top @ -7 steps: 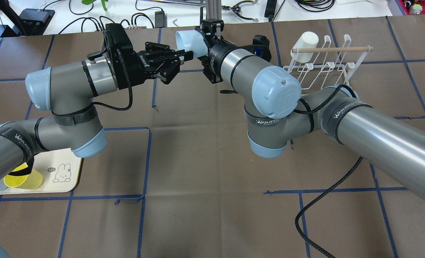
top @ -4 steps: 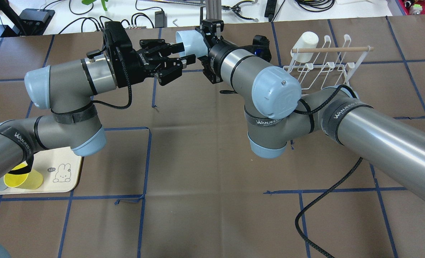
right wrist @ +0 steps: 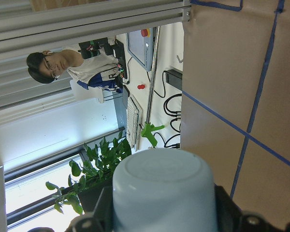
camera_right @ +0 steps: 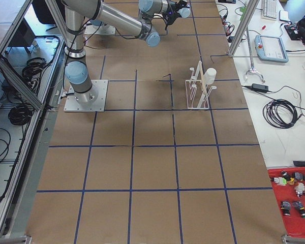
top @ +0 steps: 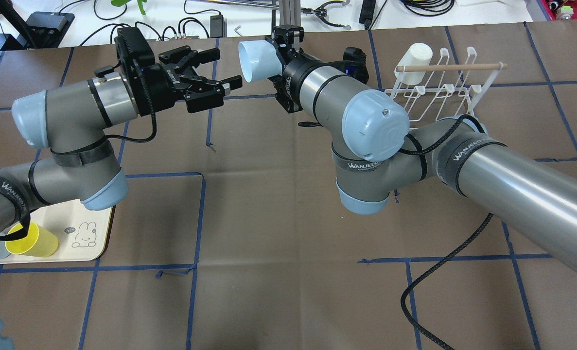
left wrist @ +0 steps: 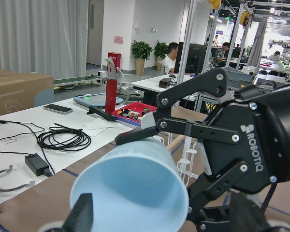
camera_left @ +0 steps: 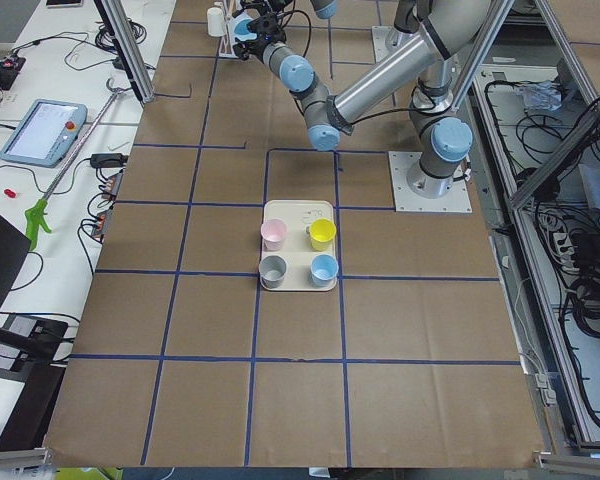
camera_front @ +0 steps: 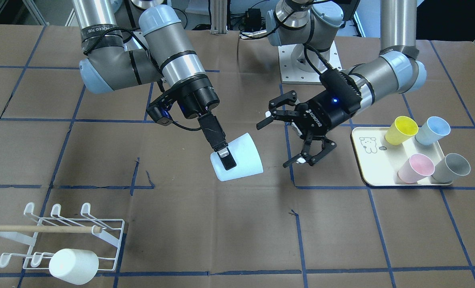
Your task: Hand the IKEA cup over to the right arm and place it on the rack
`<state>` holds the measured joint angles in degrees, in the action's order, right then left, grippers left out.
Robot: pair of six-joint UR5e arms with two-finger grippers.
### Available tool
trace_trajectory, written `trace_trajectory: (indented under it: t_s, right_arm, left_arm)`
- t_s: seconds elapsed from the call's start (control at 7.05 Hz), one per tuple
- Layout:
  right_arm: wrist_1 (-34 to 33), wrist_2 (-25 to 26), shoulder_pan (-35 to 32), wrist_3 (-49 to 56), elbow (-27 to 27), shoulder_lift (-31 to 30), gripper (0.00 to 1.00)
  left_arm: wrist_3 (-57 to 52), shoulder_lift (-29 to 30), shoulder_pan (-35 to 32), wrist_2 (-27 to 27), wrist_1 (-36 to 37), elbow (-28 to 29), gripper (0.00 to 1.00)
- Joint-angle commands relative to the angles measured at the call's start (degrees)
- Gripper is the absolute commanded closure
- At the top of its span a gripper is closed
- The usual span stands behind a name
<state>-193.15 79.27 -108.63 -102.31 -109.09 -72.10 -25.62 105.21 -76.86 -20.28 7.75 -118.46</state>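
The pale blue IKEA cup (camera_front: 239, 160) is held in the air, on its side, by my right gripper (camera_front: 226, 159), which is shut on its wall near the base. The cup's mouth faces my left gripper (camera_front: 273, 146). It is open, empty and a short gap away from the rim. In the overhead view the cup (top: 255, 61) sits in front of the right gripper (top: 281, 53), with the left gripper (top: 225, 68) to its left. The left wrist view shows the cup's open mouth (left wrist: 135, 188). The right wrist view shows its base (right wrist: 162, 193). The white wire rack (top: 439, 90) stands at the right.
A white cup (top: 414, 56) hangs on the rack (camera_front: 73, 236), under its wooden dowel (camera_front: 41, 229). A cream tray (camera_front: 371, 166) by the left arm holds yellow (camera_front: 401, 130), blue (camera_front: 432, 130), pink (camera_front: 415, 168) and grey (camera_front: 451, 168) cups. A black cable (top: 444, 272) trails from the right arm.
My left gripper has pulled back to the left, away from the cup's rim. The cup stays in the right gripper, and the right arm has not moved.
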Motion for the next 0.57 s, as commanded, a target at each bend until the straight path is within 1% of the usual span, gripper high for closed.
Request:
trace_trajectory:
  t_s: [0.0,0.14,0.28,0.43]
  right_arm:
    - [-0.29,0.18,0.78,0.09,0.2,0.37,0.7]
    - [-0.21,1.14,2.97,0.52,0.11,0.46,0.75]
    - [-0.03,1.23,6.21,2.01,0.11,0.29,0.78]
    - [-0.03,1.24,8.59,9.24,0.11,0.12,0.78]
  left_arm:
    - [-0.13,0.7,5.65,3.66,-0.19,0.07,0.02]
    - [-0.3,0.78,5.75,2.53,-0.62,0.59,0.02]
    - [-0.39,1.22,5.75,-3.66,-0.54,1.21,0.02]
    - [-0.31,1.75,5.4,-13.2,-0.89,3.47,0.02]
